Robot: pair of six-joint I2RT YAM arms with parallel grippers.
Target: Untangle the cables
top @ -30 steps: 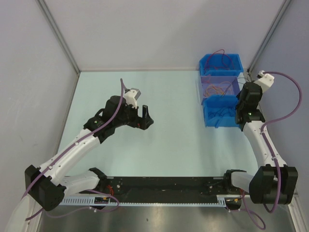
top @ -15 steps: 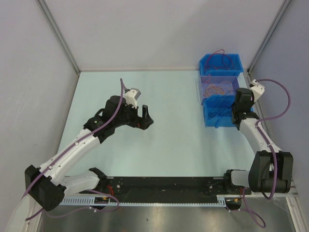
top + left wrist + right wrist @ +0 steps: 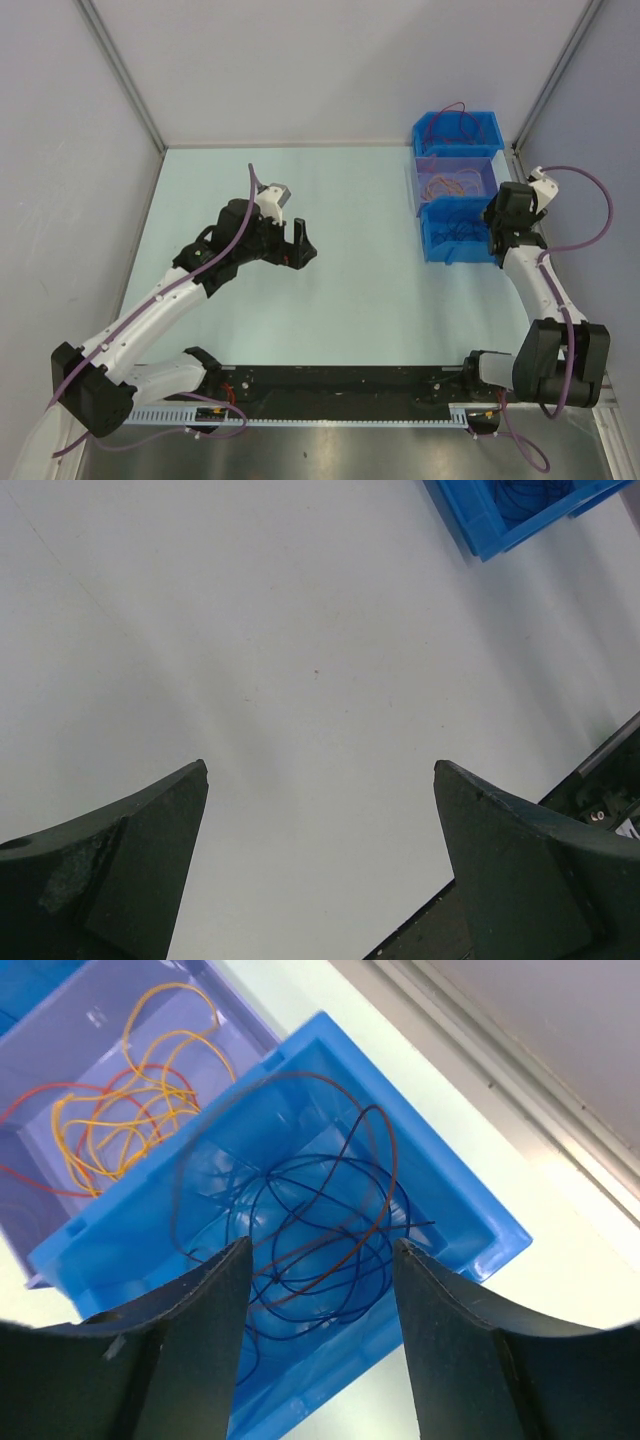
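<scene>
Three bins stood in a row at the far right of the bench (image 3: 340, 200), and every one of the cables (image 3: 320, 1260) in sight lay inside a bin. The far blue bin (image 3: 418, 135) held a dark red loop (image 3: 457, 112) that rose above its rim. The middle bin (image 3: 250, 1020), pale violet, held orange cables (image 3: 130, 1110) mixed with a red strand (image 3: 40, 1100). The near blue bin (image 3: 440, 1175) held dark blue wires threaded through a brown-red cable (image 3: 385, 1160), with the loops crossing in many places. The right gripper (image 3: 322, 1244) hovered directly above that near bin, its jaws parted to a moderate gap with nothing clamped between them; the bundle lay below, apparently just released. The left gripper (image 3: 320, 765) hung over the bench surface, well apart from the bins, with its jaws spread fully and nothing in them. By my judgement, sorting by colour was partly done, but the job was not finished. The red strand was mixed among the orange ones, the brown-red cable was interlaced with the blue, and both remained to be drawn free.
</scene>
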